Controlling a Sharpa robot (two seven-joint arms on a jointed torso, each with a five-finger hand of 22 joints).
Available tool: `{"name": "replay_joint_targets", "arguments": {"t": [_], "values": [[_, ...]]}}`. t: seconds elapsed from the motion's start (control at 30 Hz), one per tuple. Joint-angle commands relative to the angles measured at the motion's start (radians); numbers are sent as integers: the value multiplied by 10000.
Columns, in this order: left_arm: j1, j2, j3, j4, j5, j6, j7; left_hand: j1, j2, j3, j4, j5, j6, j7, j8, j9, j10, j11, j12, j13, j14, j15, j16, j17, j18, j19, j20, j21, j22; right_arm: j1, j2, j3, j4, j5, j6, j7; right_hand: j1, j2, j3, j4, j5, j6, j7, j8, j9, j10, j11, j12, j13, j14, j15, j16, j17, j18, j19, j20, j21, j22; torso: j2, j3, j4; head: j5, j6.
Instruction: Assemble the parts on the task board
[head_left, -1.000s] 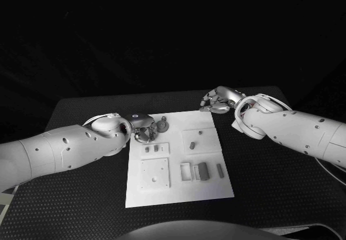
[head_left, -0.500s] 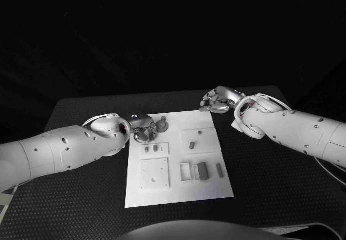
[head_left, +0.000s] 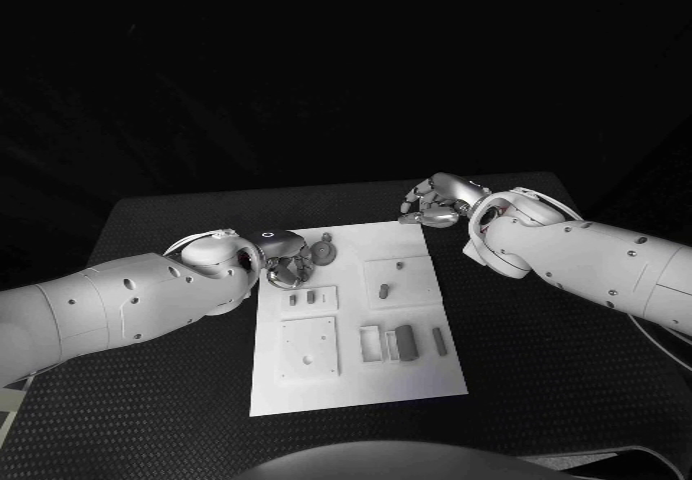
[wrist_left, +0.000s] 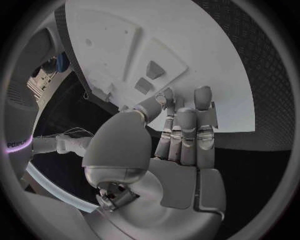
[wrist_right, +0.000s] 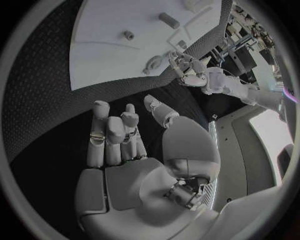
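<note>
Silver fingers (wrist_left: 187, 125) of the left hand (head_left: 293, 258) lie curled and side by side over the white board's (head_left: 361, 385) upper left corner, the thumb beside them; nothing is held between them. Compared with a second ago this hand has barely shifted, only edging a little along that corner, so no part has been picked up yet. The right hand (head_left: 437, 201), just off the board's upper right corner in the middle of the head picture, stays put with its fingers loosely curled and empty. The small grey parts (head_left: 405, 341) lie where they were on the board, untouched; assembly seems hardly begun.
</note>
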Motion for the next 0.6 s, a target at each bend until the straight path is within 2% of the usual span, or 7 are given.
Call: {"name": "replay_joint_targets", "arguments": {"t": [0.03, 0.6], "values": [[2, -5, 4, 3, 47, -188, -11, 1, -103, -68, 2, 47, -78, -24, -56, -10, -157, 17, 19, -25, -33, 58, -64, 15, 897, 11, 99, -67, 155, -6, -3, 4, 4, 3, 133, 41, -61, 45, 31, -34, 19, 148, 218, -49, 11, -55, 29, 11, -15, 95, -2, -62, 9, 128, 16, -5, -57, 191, -1, -6, -2, 5, 2], [2, -29, 4, -74, 47, -113, -211, 21, -211, -94, 9, 46, -343, -77, -91, -18, -561, 124, 136, -49, -161, 165, -86, 19, 974, -63, 216, -166, 153, -12, -16, 4, 4, 3, 134, 38, -62, 46, 33, -35, 19, 146, 219, -52, 12, -55, 29, 11, -16, 95, -2, -63, 9, 128, 16, -5, -58, 191, -2, 2, -5, 8, 2]]}}
